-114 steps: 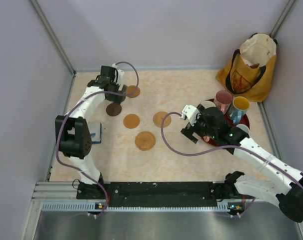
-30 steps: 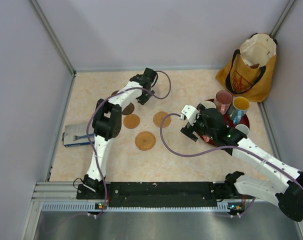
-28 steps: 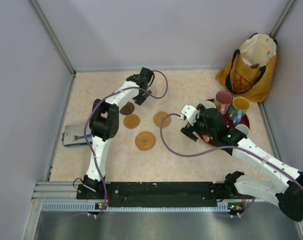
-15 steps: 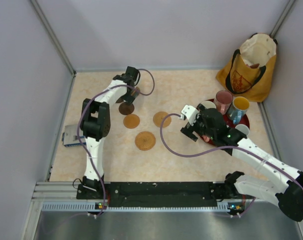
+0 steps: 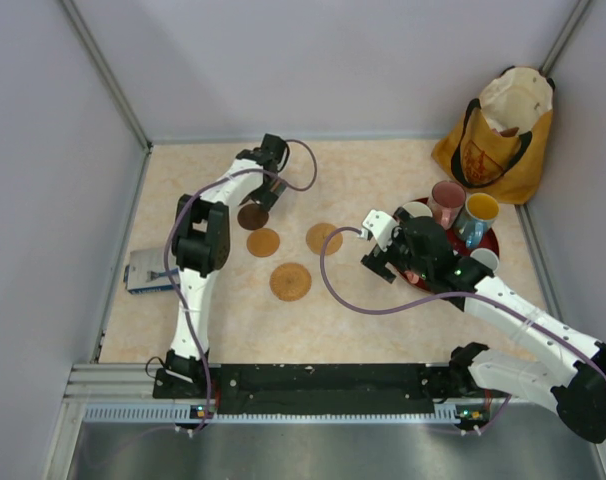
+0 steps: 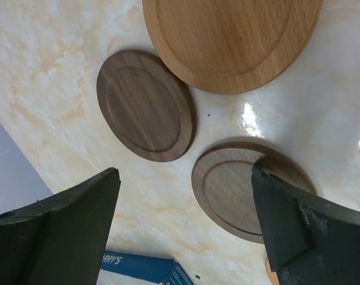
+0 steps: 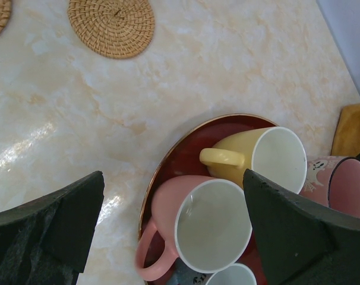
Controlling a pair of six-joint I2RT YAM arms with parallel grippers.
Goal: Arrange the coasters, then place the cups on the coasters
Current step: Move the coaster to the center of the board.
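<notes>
Top external view: by our read the coaster stage is partly done and the cup stage not started. Two woven tan round coasters (image 5: pixel 290 281) and a smooth light wooden one lie apart from one another, left of centre on the marbled beige worktop (image 5: pixel 383 170). Left wrist view shows the other wooden ones bunched at the far left: two dark brown wooden round coasters (image 6: pixel 145 105) near each other and a light wooden round coaster (image 6: pixel 230 41) just beside one of them; we cannot tell if they touch. Left end effector (image 6: pixel 185 171) hangs over that group, jaws wide, holding nothing. We judge these three need spacing before the layout counts as arranged.

No cup is on a coaster. Pink handled mug (image 7: pixel 198 228) and pale yellow handled mug (image 7: pixel 269 157) sit side by side in the red round tray (image 7: pixel 180 148) at the right. A second pink mug (image 7: pixel 349 187) and a blue mug with yellow inside (image 5: pixel 480 210) are at its far side. We cannot count all six cups here. Right end effector (image 7: pixel 173 177) hangs over the tray's left edge, jaws wide, empty. Left to do: every cup placement.
</notes>
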